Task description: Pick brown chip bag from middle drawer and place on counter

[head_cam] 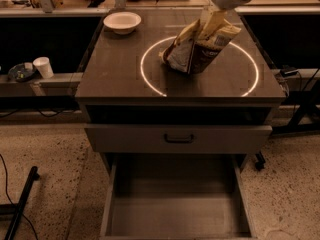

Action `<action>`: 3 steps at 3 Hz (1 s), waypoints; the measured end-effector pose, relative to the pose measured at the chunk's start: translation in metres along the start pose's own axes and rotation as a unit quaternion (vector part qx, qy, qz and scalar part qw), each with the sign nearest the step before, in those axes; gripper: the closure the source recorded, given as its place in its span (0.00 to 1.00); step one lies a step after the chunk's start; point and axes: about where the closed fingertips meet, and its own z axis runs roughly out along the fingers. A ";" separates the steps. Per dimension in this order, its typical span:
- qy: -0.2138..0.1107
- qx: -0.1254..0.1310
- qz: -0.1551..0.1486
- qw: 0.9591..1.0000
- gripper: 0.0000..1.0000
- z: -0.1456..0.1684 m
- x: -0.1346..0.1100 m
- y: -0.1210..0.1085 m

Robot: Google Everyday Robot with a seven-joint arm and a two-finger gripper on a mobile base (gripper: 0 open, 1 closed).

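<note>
I see the end effector [215, 14] at the brown chip bag [197, 51] top (grip: can't tell). Bag tilts on bench [112, 71] inside the ring; middle drawer [175, 219] is open.

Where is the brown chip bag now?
In the camera view, the brown chip bag leans on the counter inside the ring, right of the white bowl, with the gripper at its top.
</note>
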 end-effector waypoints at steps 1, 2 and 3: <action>0.002 0.000 0.002 1.000 0.00 -0.001 0.000 0.000; 0.056 -0.005 0.049 0.997 0.00 -0.044 0.009 0.003; 0.105 -0.019 0.116 0.987 0.00 -0.082 0.017 0.039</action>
